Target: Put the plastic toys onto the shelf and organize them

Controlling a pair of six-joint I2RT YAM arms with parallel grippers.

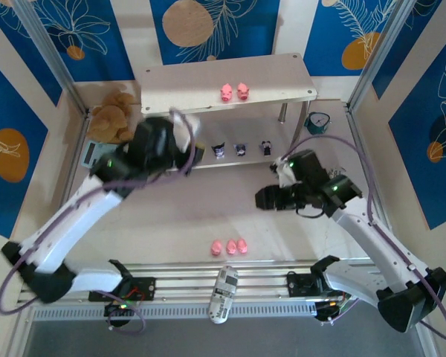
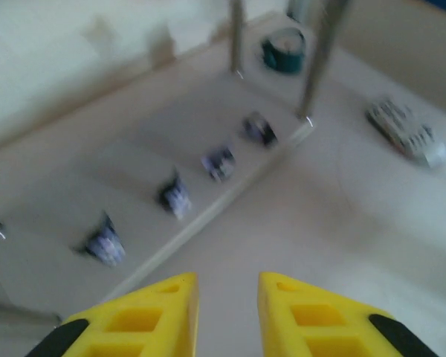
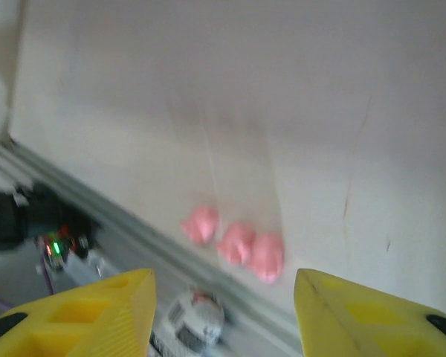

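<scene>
The right claw gapes wide with nothing between its yellow fingers. It hangs over the bare table and looks toward the near edge, where three pink pigs lie in a tight row, the two on the right touching. The left claw is parted only narrowly and is also empty, hovering just in front of the lower board of the shelf.

The likeliest trouble is in that packed row. Fingers this wide, closing on one pig, could catch or flick its neighbour, and the metal rail just beyond could swallow a pig that skids. The dark figurines stand close to the lower board's near edge, so a careless sweep by the left claw might tip one off. Both wrist pictures are blurred, so I judge the aim uncertain.

Counted, there are five pigs: two side by side on the top board and three on the table. Four dark figurines stand in a line on the lower board. There is one brown teddy bear at the far left, one teal clock to the right of the shelf, and one white handset on the near rail
</scene>
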